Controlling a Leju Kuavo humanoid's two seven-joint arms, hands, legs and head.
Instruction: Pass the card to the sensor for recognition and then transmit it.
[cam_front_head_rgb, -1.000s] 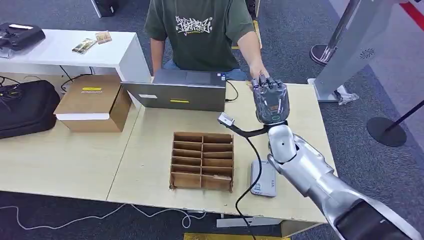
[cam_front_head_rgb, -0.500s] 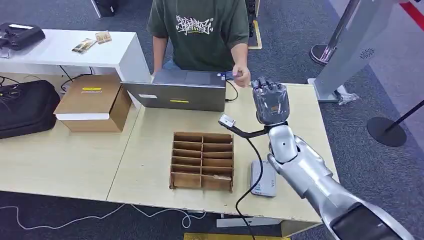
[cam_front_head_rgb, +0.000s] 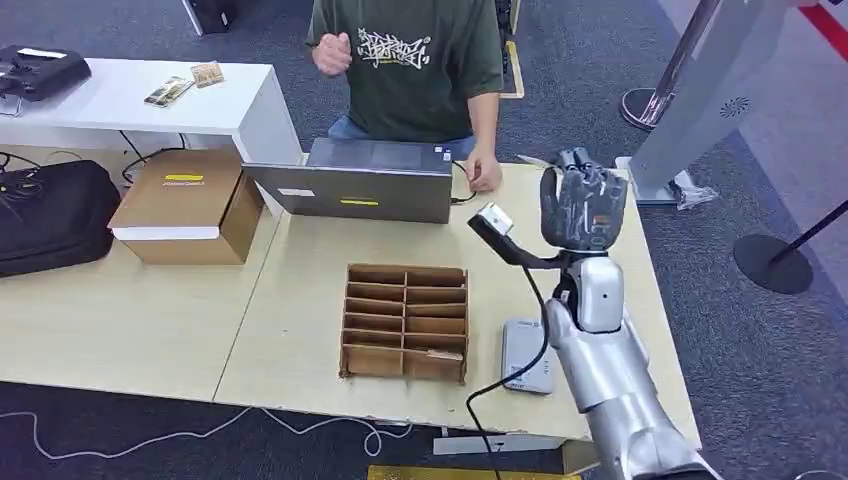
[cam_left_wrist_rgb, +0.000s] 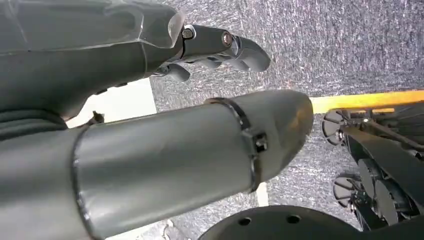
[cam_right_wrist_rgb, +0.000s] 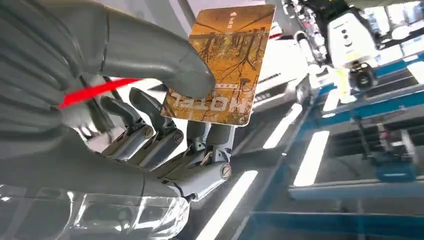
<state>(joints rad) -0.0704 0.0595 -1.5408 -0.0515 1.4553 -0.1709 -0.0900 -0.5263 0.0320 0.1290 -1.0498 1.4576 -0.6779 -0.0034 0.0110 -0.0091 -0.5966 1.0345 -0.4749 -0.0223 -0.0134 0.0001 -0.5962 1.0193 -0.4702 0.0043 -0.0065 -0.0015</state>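
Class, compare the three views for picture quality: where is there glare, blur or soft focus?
Head view: even light, sharp, table without glare. Right wrist view: card in the right hand sharp, bright ceiling strips behind blown out and soft. Left wrist view: left hand close and slightly soft, carpet grainy.

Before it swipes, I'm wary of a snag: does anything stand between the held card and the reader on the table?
Only the black cable does. The right hand holds the card raised above the table; the grey reader lies beside the cardboard organizer with the black cable across it.

An office-like test space: grey carpet (cam_front_head_rgb: 120, 30), desks (cam_front_head_rgb: 130, 310), a laptop (cam_front_head_rgb: 365, 180), stanchion posts (cam_front_head_rgb: 772, 262).
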